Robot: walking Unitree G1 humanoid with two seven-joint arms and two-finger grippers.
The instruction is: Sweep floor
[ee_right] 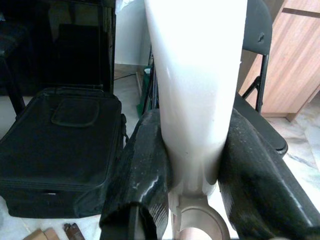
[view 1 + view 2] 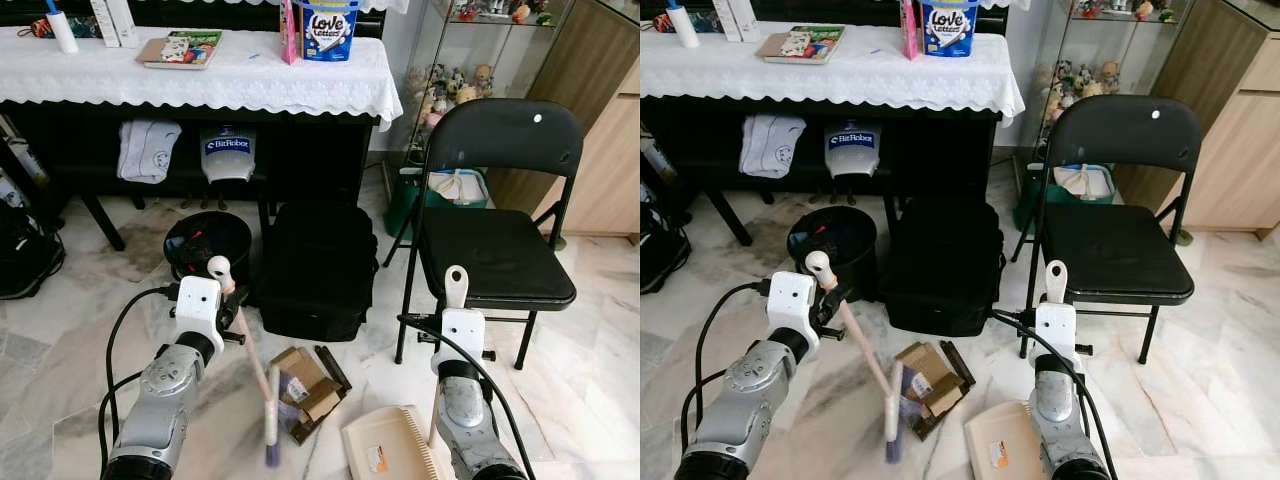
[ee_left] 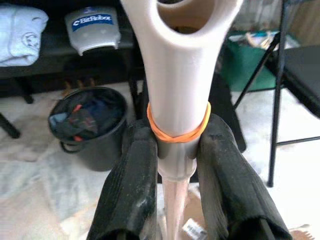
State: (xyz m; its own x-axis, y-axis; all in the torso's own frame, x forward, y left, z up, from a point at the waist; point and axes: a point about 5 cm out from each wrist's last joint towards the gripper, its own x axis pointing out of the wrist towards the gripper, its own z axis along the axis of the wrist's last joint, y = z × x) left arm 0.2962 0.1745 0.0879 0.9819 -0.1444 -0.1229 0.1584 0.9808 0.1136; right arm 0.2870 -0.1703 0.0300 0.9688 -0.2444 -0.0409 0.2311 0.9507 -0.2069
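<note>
Right wrist view: dustpan handle (image 1: 195, 100) is clamped between right gripper's (image 1: 195, 187) fingers.

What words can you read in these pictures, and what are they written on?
"Love Letters": blue tub on the white tablecloth.
"BizRobot": grey cap under the table.
Book cover on the table: too small to read.
Dustpan sticker: too blurred to read.

Both silver arms reach forward and down, bent at the elbow. The left gripper (image 3: 172, 165) has its two black fingers (image 3: 132, 185) clamped tight on a pale handle (image 3: 177, 75). The right gripper (image 1: 192, 170) likewise squeezes a cream handle (image 1: 195, 75) between its fingers (image 1: 255, 170).
</note>
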